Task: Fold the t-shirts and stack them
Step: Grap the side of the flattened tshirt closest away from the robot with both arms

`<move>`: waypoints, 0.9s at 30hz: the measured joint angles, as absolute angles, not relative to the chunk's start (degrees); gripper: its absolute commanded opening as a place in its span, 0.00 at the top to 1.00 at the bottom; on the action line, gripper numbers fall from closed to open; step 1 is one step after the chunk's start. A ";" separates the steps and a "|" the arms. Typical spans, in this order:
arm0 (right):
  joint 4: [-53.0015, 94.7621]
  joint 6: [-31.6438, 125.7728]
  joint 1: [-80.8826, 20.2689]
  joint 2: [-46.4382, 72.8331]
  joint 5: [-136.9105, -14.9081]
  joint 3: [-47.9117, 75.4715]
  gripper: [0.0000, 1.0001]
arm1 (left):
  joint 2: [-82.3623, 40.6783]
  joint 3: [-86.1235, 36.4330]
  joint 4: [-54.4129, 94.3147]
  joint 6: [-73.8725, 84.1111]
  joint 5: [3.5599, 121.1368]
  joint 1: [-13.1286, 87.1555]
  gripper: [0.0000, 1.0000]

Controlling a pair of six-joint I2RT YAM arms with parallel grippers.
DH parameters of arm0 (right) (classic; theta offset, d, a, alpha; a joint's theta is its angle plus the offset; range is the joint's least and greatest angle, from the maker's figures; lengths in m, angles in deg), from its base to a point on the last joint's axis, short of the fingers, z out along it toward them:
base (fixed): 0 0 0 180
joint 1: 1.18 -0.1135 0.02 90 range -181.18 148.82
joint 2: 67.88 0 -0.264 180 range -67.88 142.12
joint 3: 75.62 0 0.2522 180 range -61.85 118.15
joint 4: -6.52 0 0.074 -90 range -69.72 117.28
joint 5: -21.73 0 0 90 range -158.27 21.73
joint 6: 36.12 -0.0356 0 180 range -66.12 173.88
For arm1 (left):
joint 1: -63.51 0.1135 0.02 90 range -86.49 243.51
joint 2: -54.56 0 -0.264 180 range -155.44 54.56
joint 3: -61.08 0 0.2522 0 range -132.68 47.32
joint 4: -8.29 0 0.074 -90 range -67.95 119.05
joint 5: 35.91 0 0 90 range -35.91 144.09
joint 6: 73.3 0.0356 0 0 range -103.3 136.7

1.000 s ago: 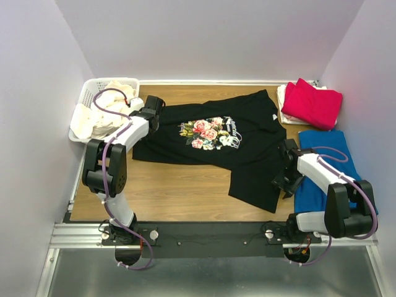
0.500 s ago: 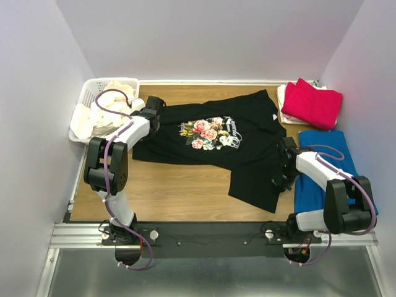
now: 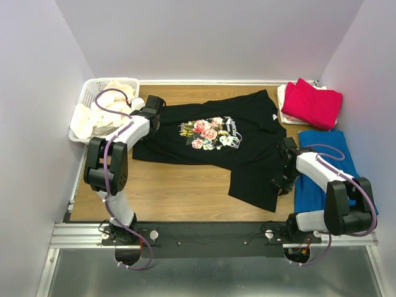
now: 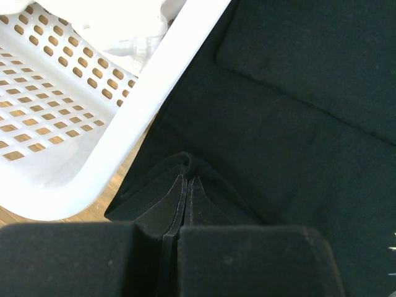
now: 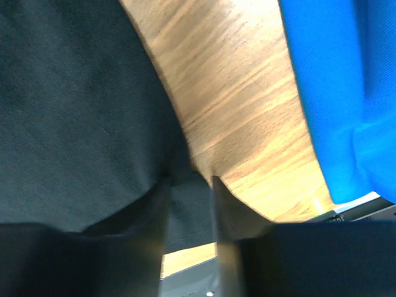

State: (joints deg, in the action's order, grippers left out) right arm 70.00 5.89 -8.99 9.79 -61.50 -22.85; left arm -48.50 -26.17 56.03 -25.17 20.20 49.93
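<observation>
The black t-shirt (image 3: 210,133) with the rose print lies spread, chest up, across the table. My left gripper (image 3: 152,105) is at its near left corner beside the basket, and in the left wrist view it (image 4: 187,179) is shut, pinching a small peak of the black fabric (image 4: 297,124). My right gripper (image 3: 280,184) sits at the shirt's near right edge. In the right wrist view its jaws (image 5: 190,182) stand apart with the black hem (image 5: 74,111) lying between them. A folded red t-shirt (image 3: 312,102) rests on a cream one (image 3: 283,99) at the far right.
A white lattice basket (image 3: 86,96) holding cream clothes (image 3: 105,111) stands at the far left, its rim (image 4: 154,80) right beside my left fingers. A blue cloth (image 3: 328,167) lies flat along the right edge, close to my right gripper. Bare wood (image 5: 235,105) separates it from the shirt.
My right gripper has barely moved, staying at the black shirt's right edge. The left arm and the shirt have stayed where they were.
</observation>
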 measured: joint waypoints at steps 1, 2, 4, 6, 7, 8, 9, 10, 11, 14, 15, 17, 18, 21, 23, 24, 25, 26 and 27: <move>70.20 5.96 -8.99 9.74 -61.39 -22.85 0.54 | -48.50 -26.17 56.03 -25.21 20.22 49.93 1.00; 70.37 5.85 -8.99 9.68 -61.18 -22.85 0.53 | -48.50 -26.17 56.05 -25.32 20.26 49.93 1.00; 70.50 5.72 -8.99 9.68 -61.00 -22.83 0.52 | -48.50 -26.17 56.03 -25.39 20.33 49.93 1.00; 70.57 5.65 -8.99 9.74 -60.85 -22.83 0.52 | -48.50 -26.17 56.03 -25.39 20.33 49.93 1.00; 70.61 5.65 -8.99 10.16 -60.83 -22.68 0.52 | -48.50 -26.17 56.05 -25.39 20.35 49.93 1.00; 70.74 5.65 -8.99 10.42 -60.83 -22.48 0.53 | -48.50 -26.17 56.05 -25.39 20.35 49.93 1.00; 70.92 5.67 -8.99 10.86 -60.83 -22.19 0.59 | -48.50 -26.17 56.05 -25.39 20.35 49.93 1.00; 71.00 5.70 -8.99 11.16 -60.85 -22.02 0.62 | -48.50 -26.17 56.07 -25.39 20.37 49.93 1.00; 71.09 5.78 -8.99 11.34 -60.85 -21.89 0.65 | -48.50 -26.17 56.10 -25.36 20.37 49.93 1.00; 70.22 5.54 -9.02 11.53 -61.46 -21.82 0.76 | -48.50 -26.26 56.29 -25.36 20.37 49.93 1.00; 69.78 5.46 -9.10 11.53 -61.72 -21.82 0.80 | -48.50 -26.34 56.40 -25.36 20.37 49.93 1.00; 69.36 5.32 -9.15 11.60 -62.09 -21.82 0.82 | -48.50 -26.78 56.73 -25.34 20.39 49.95 1.00; 69.10 5.37 -9.15 11.60 -62.31 -21.85 0.85 | -48.50 -26.98 56.84 -25.34 20.42 49.95 1.00; 68.64 5.54 -9.17 11.51 -62.75 -21.93 0.97 | -48.50 -27.83 56.99 -25.30 20.48 50.08 1.00; 68.36 5.78 -9.17 11.45 -62.99 -22.00 0.99 | -48.50 -28.20 57.01 -25.28 20.50 50.17 1.00; 68.29 5.87 -9.17 11.42 -63.03 -22.00 0.99 | -48.50 -28.31 56.99 -25.10 20.53 50.28 1.00; 68.27 5.98 -9.17 11.40 -63.06 -22.02 0.99 | -48.50 -28.33 56.97 -25.06 20.55 50.34 1.00; 68.25 6.02 -9.17 11.40 -63.08 -22.00 0.99 | -48.50 -28.33 57.06 -24.97 20.57 50.45 1.00; 68.25 6.07 -9.17 11.38 -63.06 -22.00 0.99 | -48.50 -28.33 57.06 -24.88 20.64 50.50 1.00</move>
State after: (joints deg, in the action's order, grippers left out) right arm 68.25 6.07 -9.17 11.38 -63.06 -22.00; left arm -48.50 -28.33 57.06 -24.88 20.64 50.50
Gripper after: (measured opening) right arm 0.015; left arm 0.009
